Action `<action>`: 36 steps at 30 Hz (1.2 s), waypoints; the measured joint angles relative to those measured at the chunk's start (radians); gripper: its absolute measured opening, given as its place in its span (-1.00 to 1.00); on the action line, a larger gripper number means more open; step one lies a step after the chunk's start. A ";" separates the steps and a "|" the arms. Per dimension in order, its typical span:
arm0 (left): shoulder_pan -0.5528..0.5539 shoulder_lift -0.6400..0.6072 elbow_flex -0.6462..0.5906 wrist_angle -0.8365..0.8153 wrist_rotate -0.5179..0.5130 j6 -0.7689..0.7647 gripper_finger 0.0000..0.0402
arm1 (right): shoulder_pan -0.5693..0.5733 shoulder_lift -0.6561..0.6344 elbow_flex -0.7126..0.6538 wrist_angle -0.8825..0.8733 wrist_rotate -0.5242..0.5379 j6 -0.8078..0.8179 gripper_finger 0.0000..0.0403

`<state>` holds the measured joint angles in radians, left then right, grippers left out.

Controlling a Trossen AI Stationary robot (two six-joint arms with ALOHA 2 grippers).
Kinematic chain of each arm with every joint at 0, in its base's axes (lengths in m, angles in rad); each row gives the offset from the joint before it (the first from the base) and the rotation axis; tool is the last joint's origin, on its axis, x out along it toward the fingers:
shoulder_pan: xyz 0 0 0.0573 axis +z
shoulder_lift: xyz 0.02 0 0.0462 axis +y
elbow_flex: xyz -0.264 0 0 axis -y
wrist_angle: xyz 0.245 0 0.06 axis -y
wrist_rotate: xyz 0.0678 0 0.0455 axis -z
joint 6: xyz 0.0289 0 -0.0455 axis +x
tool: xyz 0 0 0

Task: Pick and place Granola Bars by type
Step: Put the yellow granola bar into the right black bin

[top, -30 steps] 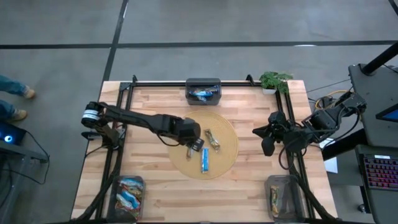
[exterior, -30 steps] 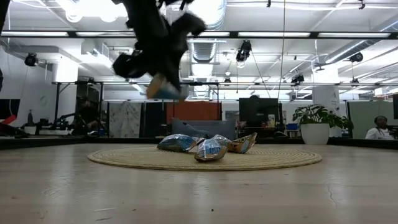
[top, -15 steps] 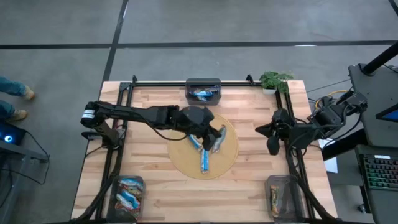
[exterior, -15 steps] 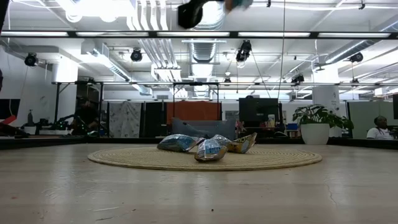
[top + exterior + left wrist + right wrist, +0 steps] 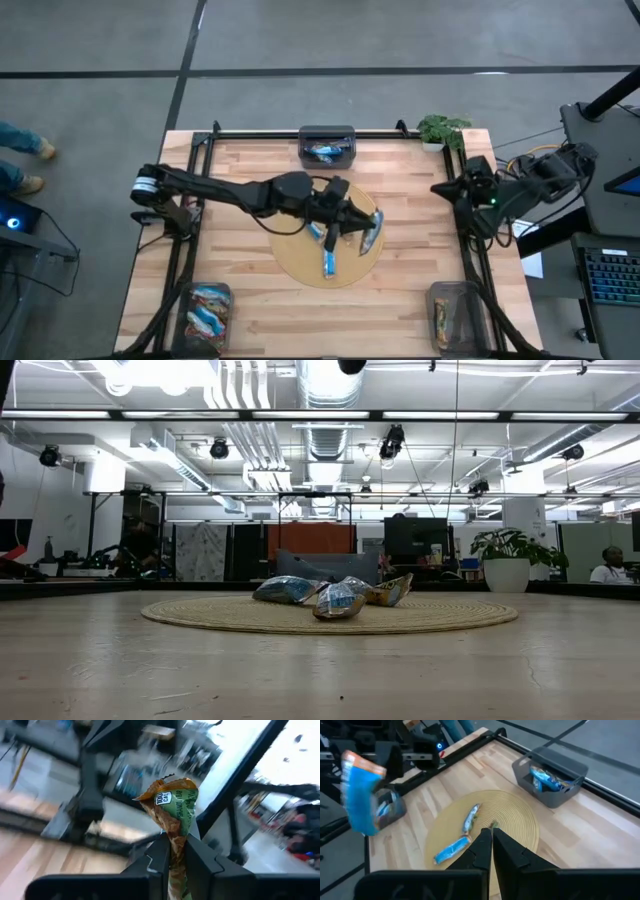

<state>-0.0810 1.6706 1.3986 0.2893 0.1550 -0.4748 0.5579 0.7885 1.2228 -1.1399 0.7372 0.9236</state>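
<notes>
Left gripper [image 5: 362, 228] raised above round mat [image 5: 290, 262], jaws clamped on green-brown granola bar [image 5: 173, 815], blue bars [image 5: 328, 258] left on mat, right gripper [image 5: 447, 189] shut empty at right edge

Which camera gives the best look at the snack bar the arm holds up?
The left wrist view: the green and orange-brown foil bar fills it, pinched in the left gripper. The high view shows only a small sliver above the round woven mat. The low view misses it; the right wrist view is unclear.
</notes>
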 joint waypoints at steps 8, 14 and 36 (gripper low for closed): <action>0.000 0.049 0.014 0.049 0.001 0.015 -0.85 | 0.000 -0.008 0.000 0.006 0.000 -0.001 -0.96; 0.011 0.067 0.101 0.040 -0.011 0.089 -0.85 | 0.000 -0.008 0.000 0.085 0.000 -0.049 -0.96; 0.108 0.086 0.303 0.003 -0.068 0.320 -0.85 | 0.000 0.031 0.000 0.319 0.031 -0.135 -0.03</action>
<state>0.0268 1.7569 1.7019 0.2920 0.0873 -0.1551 0.5579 0.8198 1.2232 -0.8208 0.7682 0.7889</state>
